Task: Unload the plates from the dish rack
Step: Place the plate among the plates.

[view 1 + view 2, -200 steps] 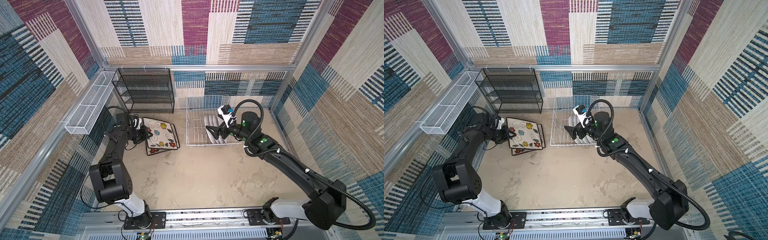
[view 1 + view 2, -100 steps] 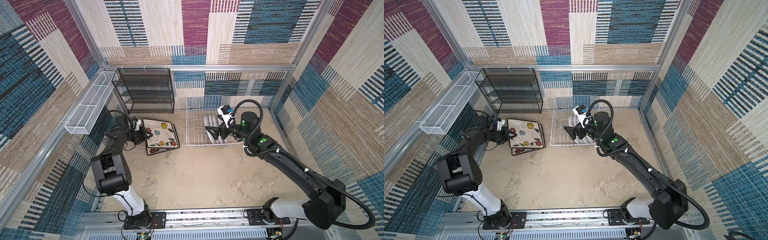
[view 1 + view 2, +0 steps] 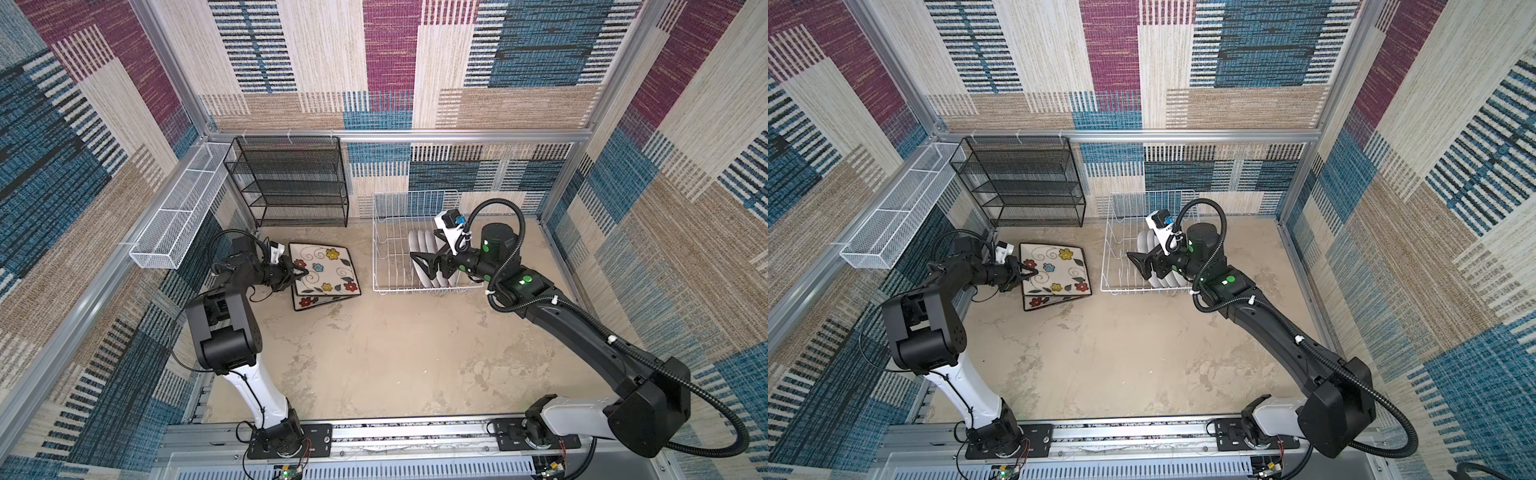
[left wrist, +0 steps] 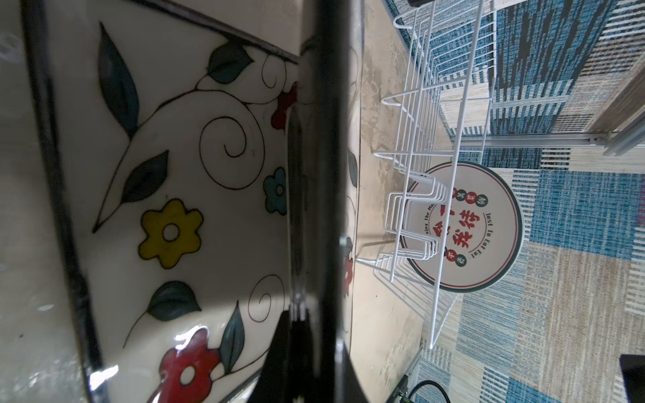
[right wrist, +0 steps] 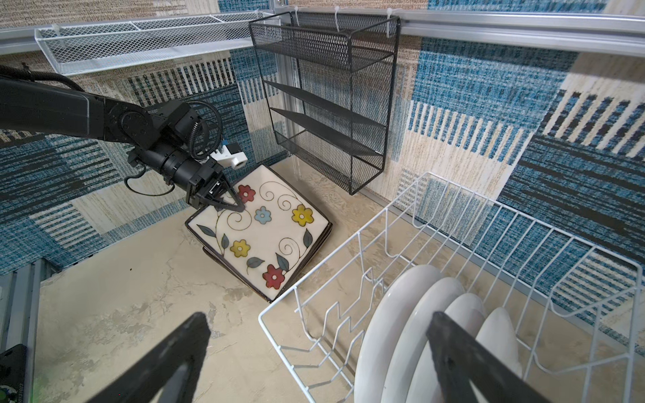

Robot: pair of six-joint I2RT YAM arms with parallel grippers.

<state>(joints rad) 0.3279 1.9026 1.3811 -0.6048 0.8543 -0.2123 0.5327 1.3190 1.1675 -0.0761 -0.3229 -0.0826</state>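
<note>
A square plate (image 3: 322, 268) (image 3: 1054, 270) (image 5: 268, 237), cream with coloured flowers, is held tilted over another square plate (image 3: 316, 301) on the table, left of the dish rack. My left gripper (image 3: 301, 272) (image 3: 1032, 272) (image 5: 237, 207) (image 4: 300, 314) is shut on the top plate's left edge. The white wire dish rack (image 3: 386, 249) (image 3: 1113, 257) (image 5: 453, 216) (image 4: 453, 104) holds several round plates (image 3: 419, 249) (image 5: 401, 314) (image 4: 488, 226) standing on edge. My right gripper (image 3: 428, 264) (image 3: 1144, 266) (image 5: 314, 352) hangs open over the rack. One finger is above the round plates, and neither touches them.
A black mesh shelf unit (image 3: 291, 183) (image 5: 331, 104) stands against the back wall behind the square plates. A long white mesh basket (image 3: 178, 216) (image 5: 139, 38) hangs on the left wall. Patterned walls close in the table, and a metal rail (image 3: 415, 432) runs along the front.
My left arm's elbow has swung away from the front while its gripper stays clamped on the square plate's edge, shifted slightly right. The right arm has not moved.
</note>
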